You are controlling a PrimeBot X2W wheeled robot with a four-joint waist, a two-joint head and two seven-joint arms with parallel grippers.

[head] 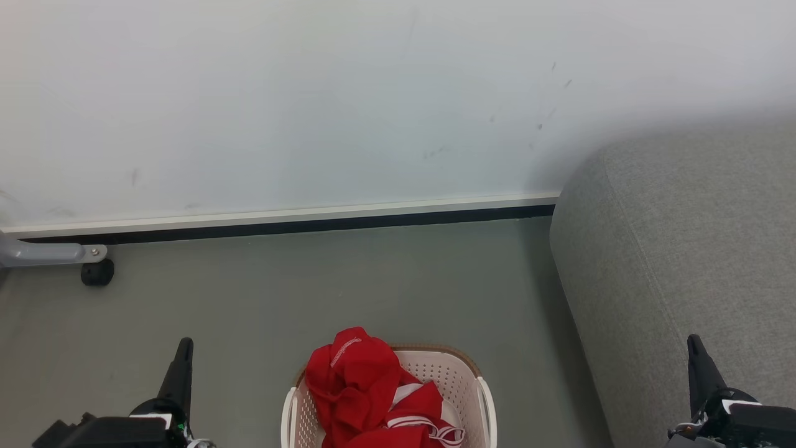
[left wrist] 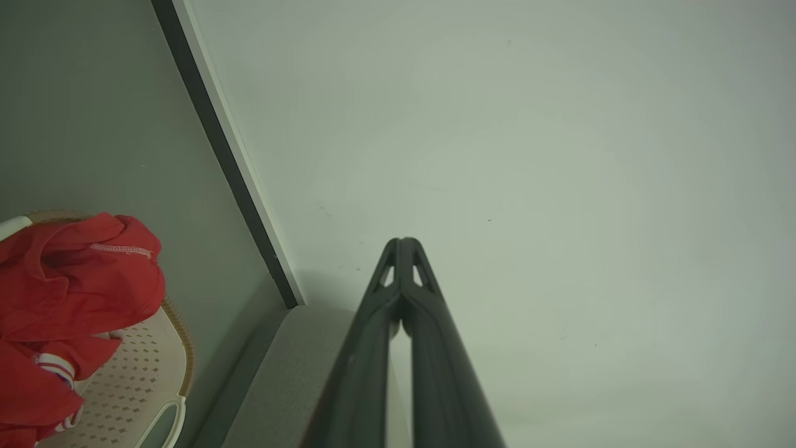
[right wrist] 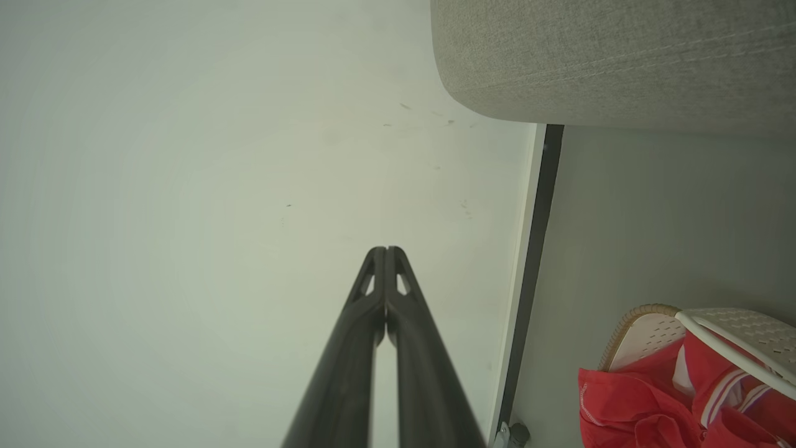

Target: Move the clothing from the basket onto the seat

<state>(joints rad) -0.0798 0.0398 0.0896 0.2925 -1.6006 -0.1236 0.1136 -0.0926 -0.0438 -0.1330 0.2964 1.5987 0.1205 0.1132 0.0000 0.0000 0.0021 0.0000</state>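
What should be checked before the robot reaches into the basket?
1. Clothing in the basket: ok, piled above the far rim.
2. Left gripper free: ok, nothing held.
3. Right gripper free: ok, nothing held.
4. Jaws open for a grasp: not ok, both shut.
5. Seat ready: ok, top bare where visible, on the robot's right.
6. Whole basket in head view: not ok, near end cut off.

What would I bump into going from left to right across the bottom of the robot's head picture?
left gripper → basket with the clothing inside → seat
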